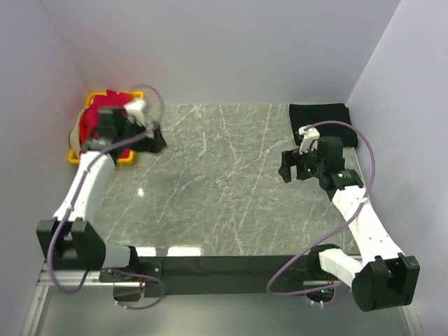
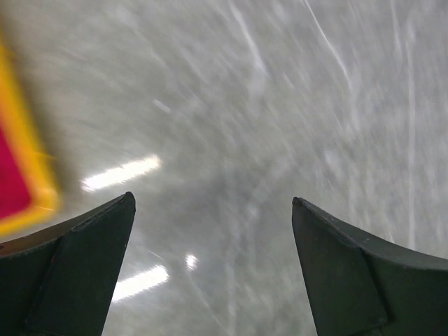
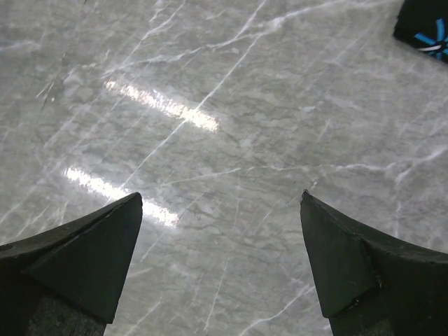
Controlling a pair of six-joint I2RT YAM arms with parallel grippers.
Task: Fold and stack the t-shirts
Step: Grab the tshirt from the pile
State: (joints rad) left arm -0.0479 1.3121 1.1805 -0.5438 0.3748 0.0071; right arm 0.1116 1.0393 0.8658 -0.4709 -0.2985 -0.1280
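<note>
Red t-shirts (image 1: pixel 94 119) lie bunched in a yellow basket (image 1: pixel 75 158) at the table's far left; the left arm hides much of them. A folded black t-shirt (image 1: pixel 320 115) lies flat at the far right; its corner shows in the right wrist view (image 3: pixel 425 24). My left gripper (image 1: pixel 155 139) is open and empty over bare table just right of the basket, whose rim shows blurred in the left wrist view (image 2: pixel 28 175). My right gripper (image 1: pixel 287 166) is open and empty above the table, in front of the black shirt.
The grey marble table (image 1: pixel 224 182) is walled in by white panels on the left, back and right. The basket stands at the table's left edge. Purple cables loop from both arms.
</note>
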